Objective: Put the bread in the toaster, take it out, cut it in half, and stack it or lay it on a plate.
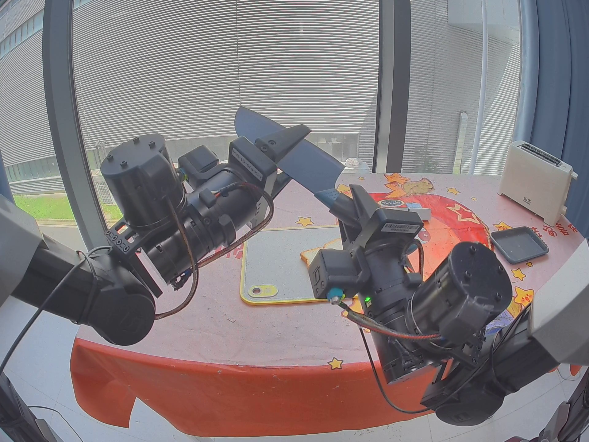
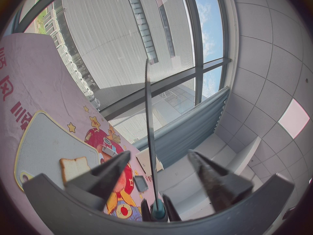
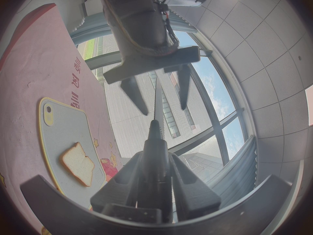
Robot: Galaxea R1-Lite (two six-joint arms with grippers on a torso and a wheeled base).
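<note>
Bright daylight comes in through the big window (image 1: pixel 184 50) — the table (image 1: pixel 288 333) is well lit, with only soft shadows. In the wrist views a ceiling lamp (image 2: pixel 293 118) glows, straight lines bend near the edges, and the corners go dark.

We see just one corner of the brown-crusted white bread slice (image 1: pixel 311 255) beside the black right gripper (image 1: pixel 343 199), which hides the right edge of the grey, yellow-rimmed cutting board (image 1: pixel 276 265) and most of the blue handle of the dark-bladed knife (image 1: pixel 300 155).
</note>
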